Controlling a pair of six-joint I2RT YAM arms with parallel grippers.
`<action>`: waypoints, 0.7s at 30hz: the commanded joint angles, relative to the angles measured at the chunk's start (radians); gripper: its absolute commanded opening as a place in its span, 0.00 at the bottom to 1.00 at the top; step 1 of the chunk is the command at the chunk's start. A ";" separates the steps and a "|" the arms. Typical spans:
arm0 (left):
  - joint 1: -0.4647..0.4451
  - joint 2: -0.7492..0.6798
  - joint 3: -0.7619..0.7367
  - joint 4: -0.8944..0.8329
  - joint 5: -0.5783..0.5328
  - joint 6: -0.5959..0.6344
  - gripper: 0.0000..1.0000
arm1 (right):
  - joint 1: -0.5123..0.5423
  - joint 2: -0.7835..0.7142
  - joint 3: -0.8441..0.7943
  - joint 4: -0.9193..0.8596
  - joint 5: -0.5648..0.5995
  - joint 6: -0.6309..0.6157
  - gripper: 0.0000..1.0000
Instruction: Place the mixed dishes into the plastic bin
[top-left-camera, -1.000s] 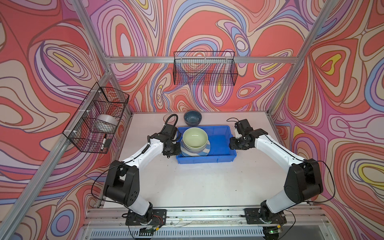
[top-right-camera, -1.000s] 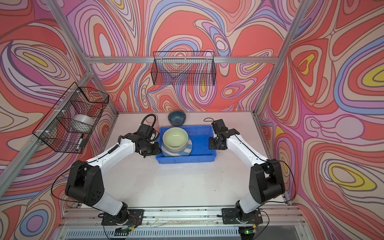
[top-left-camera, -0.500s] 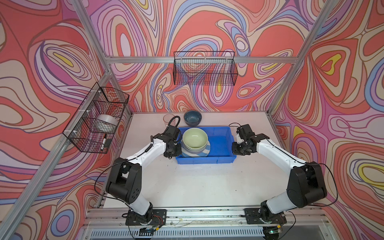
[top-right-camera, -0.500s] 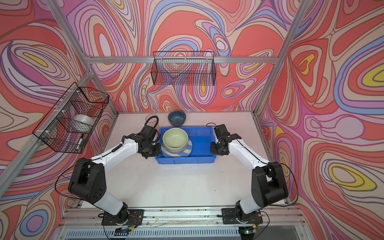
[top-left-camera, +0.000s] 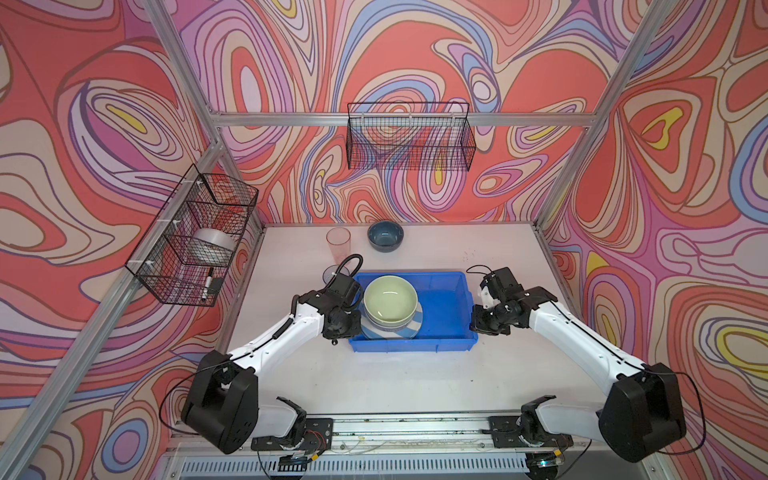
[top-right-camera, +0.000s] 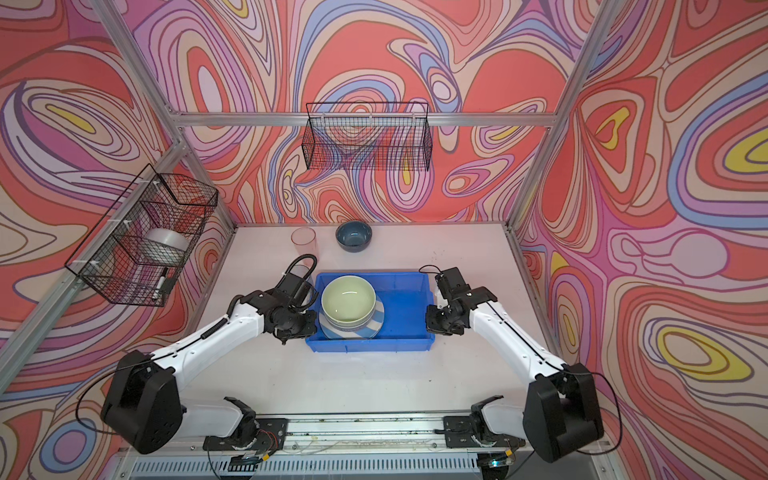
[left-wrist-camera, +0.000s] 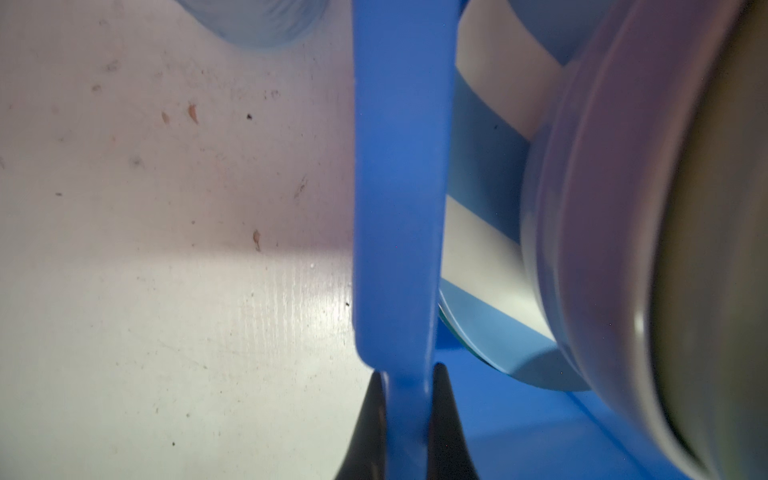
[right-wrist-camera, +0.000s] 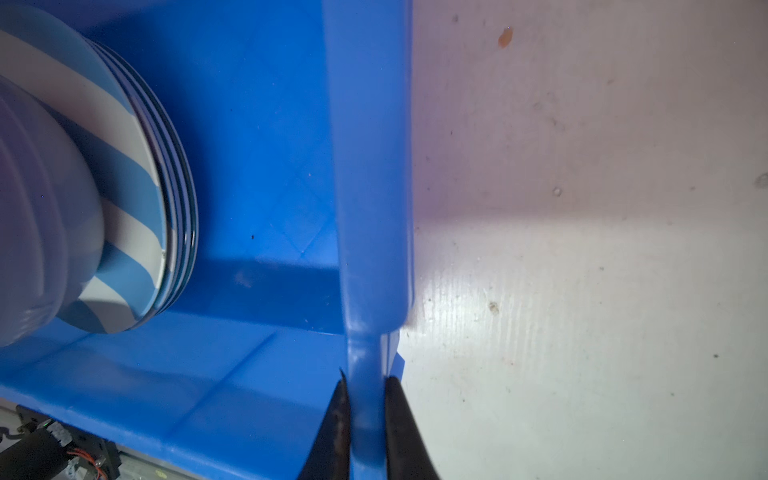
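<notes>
Clamped tight on the bin (top-left-camera: 415, 345) at both short ends, thin wall pinched between the tips of the left gripper (left-wrist-camera: 405, 399) and the right gripper (right-wrist-camera: 368, 399). Mid-table, loaded on its left half with striped plates (top-left-camera: 409, 330) and a green bowl (top-left-camera: 390, 301) on top. Probably heavy and lopsided, with slick, slightly flexing plastic. Best held deep under the lip and kept level. Not yet in, behind on the table: dark bowl (top-left-camera: 385, 235), pink tumbler (top-left-camera: 338, 242), bluish tumbler (top-left-camera: 331, 274) — likely light and slippery.
</notes>
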 joint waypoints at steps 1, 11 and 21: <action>-0.011 -0.062 -0.049 -0.076 0.012 -0.041 0.00 | -0.004 -0.052 -0.020 0.000 -0.012 0.063 0.14; -0.019 -0.133 -0.118 -0.111 -0.001 -0.102 0.06 | -0.004 -0.056 0.020 -0.053 -0.019 0.033 0.33; -0.019 -0.210 -0.046 -0.224 -0.024 -0.108 0.30 | -0.004 0.165 0.399 -0.066 0.062 -0.080 0.42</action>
